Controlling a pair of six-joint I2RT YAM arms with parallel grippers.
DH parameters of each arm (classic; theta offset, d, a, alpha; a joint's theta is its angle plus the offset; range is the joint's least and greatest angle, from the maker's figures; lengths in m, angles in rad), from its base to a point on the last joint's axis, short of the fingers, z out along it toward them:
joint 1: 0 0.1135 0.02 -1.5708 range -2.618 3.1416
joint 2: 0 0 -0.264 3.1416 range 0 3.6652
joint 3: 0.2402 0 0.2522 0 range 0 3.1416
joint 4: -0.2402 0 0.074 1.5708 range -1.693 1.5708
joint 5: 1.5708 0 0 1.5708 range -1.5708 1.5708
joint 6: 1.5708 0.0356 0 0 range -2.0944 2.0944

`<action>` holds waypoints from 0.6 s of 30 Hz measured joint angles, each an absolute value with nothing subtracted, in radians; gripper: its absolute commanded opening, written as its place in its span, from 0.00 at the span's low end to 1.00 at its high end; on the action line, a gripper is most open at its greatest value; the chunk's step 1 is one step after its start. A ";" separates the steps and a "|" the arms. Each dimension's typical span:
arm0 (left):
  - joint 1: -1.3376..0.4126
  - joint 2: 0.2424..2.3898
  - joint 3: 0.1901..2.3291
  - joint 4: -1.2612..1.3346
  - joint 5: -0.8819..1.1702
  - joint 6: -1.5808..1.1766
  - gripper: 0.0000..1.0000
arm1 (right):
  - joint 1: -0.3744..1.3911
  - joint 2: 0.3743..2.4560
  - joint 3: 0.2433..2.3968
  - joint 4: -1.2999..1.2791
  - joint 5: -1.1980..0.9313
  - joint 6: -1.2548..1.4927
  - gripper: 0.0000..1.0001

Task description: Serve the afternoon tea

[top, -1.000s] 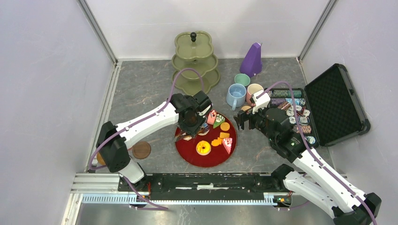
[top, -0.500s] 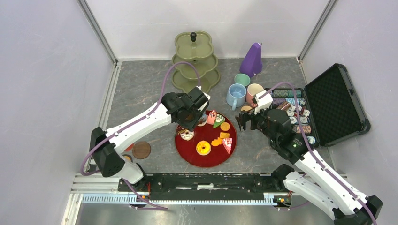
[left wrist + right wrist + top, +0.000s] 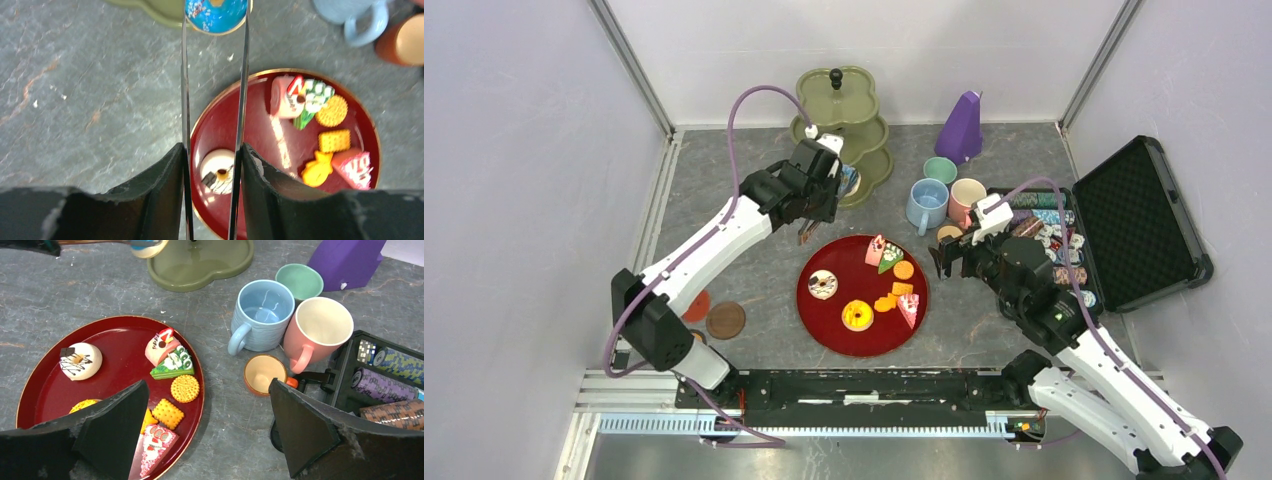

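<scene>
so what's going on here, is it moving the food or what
Yes. The left gripper is clamped on a pair of metal tongs, and the tongs pinch a blue donut at the edge of the lowest tier of the green tiered stand. The other sweets lie on the red tray. The right gripper hangs open and empty between the tray and the small orange cup.

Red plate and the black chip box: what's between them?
The small orange cup stands between the red plate and the black chip box; the right wrist view shows it best.
</scene>
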State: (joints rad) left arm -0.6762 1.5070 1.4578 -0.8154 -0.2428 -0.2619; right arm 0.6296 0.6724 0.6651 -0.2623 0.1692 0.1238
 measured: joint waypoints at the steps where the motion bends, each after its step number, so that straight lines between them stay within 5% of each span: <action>1: -0.669 1.524 1.474 -0.797 -0.243 -0.265 0.44 | 0.630 0.665 0.665 -0.264 0.171 0.124 0.98; 18: -0.665 1.688 1.510 -0.707 -0.227 -0.289 0.41 | 0.630 0.621 0.665 -0.275 0.212 0.123 0.98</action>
